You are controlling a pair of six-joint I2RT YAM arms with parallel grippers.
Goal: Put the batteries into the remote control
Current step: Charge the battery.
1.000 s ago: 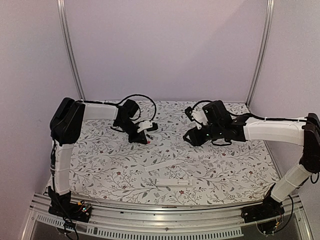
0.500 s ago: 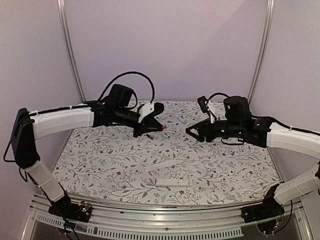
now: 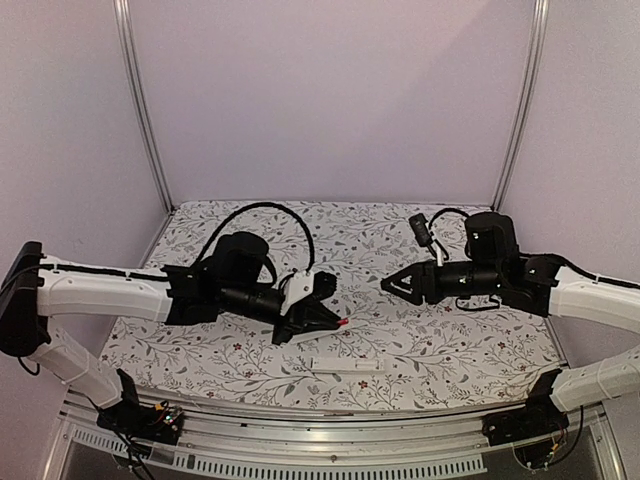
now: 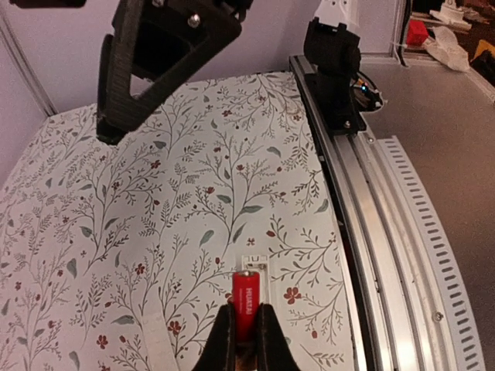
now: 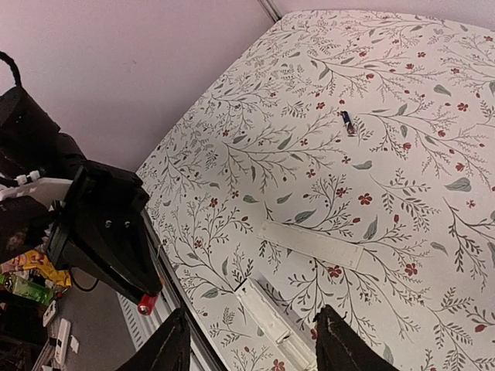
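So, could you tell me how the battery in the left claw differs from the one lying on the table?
The held battery is pinched in the shut left claw; the loose battery lies untouched on the flowered cloth. The held battery hangs close to the remote; the loose battery lies farther off, beyond the cover strip. The held battery shows red; the loose battery looks dark. Both are small cylinders.

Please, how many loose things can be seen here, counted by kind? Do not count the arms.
Batteries: 2 (one in the left tool, one lying loose)
Remote control: 1
Cover strip: 1
Total: 4
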